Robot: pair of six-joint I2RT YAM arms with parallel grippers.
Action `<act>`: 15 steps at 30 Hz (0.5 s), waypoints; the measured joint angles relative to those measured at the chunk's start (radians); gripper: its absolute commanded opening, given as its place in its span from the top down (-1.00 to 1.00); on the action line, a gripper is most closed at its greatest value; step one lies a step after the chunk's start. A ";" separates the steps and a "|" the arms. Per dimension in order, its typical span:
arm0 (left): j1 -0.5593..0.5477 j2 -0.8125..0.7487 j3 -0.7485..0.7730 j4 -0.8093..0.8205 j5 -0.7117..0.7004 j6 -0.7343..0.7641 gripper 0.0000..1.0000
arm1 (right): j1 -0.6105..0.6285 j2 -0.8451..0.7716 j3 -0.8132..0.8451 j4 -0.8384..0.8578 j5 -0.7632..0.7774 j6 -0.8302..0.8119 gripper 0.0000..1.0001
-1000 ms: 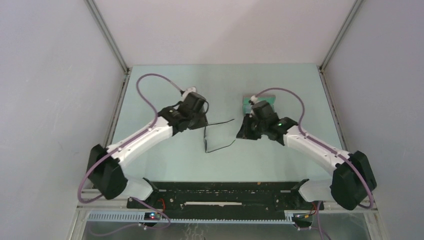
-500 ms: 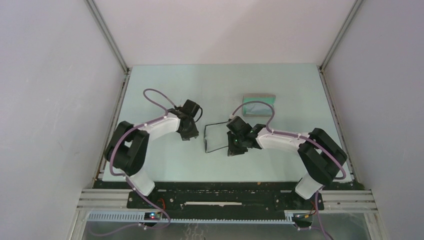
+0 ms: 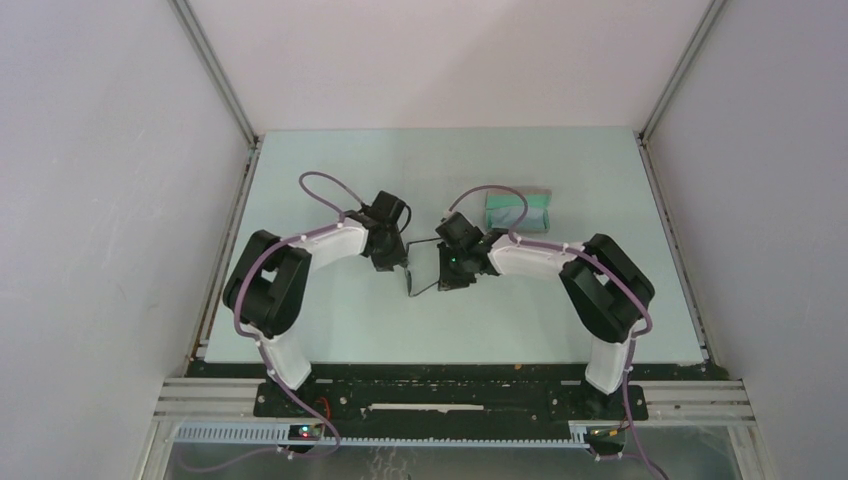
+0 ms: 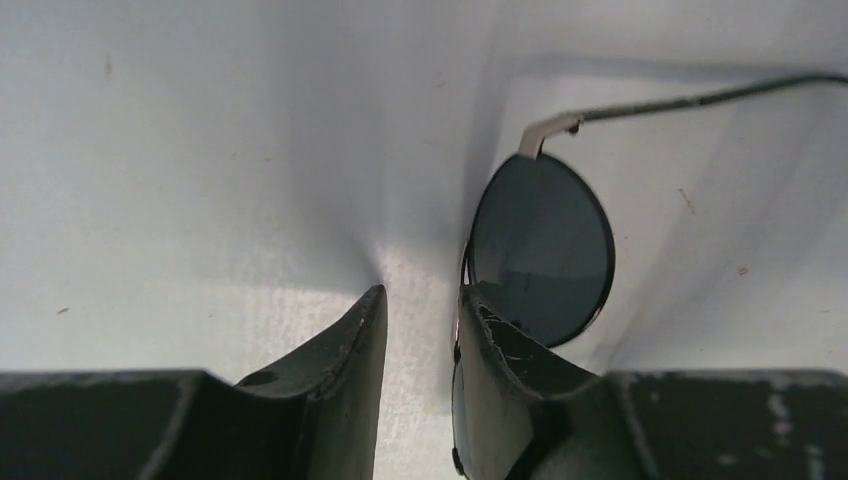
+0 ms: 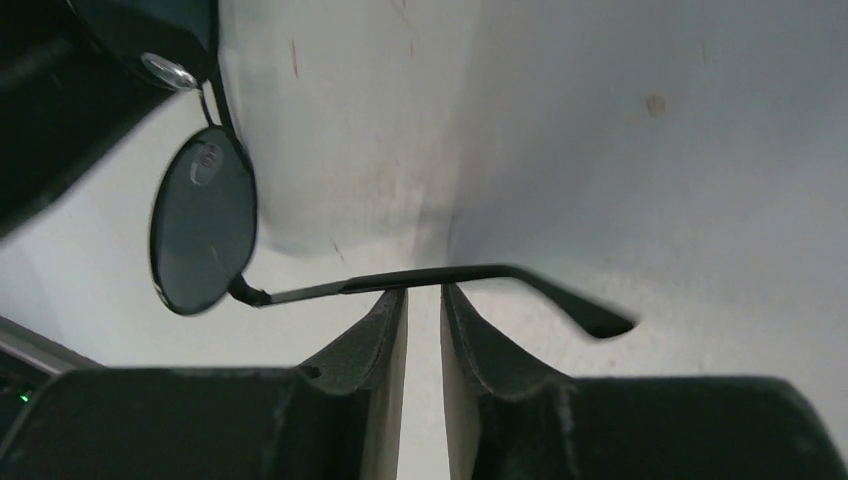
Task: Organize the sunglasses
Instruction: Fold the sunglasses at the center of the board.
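We see the left gripper (image 4: 421, 293) beside the sunglasses (image 4: 540, 245) and the right gripper (image 5: 424, 293) at a temple arm (image 5: 330, 289), both slightly open, empty.

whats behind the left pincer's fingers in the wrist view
The sunglasses: one dark lens and its temple arm show clearly, but the bridge and most of the second lens are covered by a finger of the left pincer. Between the fingers, only bare table.
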 measured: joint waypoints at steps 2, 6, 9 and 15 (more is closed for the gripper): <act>0.000 0.008 0.008 0.007 0.011 0.007 0.24 | -0.010 0.037 0.040 0.001 -0.011 0.000 0.49; 0.000 0.029 0.027 0.027 0.039 0.023 0.25 | -0.016 0.099 0.122 0.003 -0.043 -0.004 0.49; 0.000 0.045 0.045 0.040 0.063 0.029 0.25 | -0.019 0.119 0.161 0.008 -0.064 -0.006 0.49; 0.002 0.055 0.053 0.050 0.082 0.043 0.25 | -0.037 0.121 0.175 -0.002 -0.099 -0.016 0.50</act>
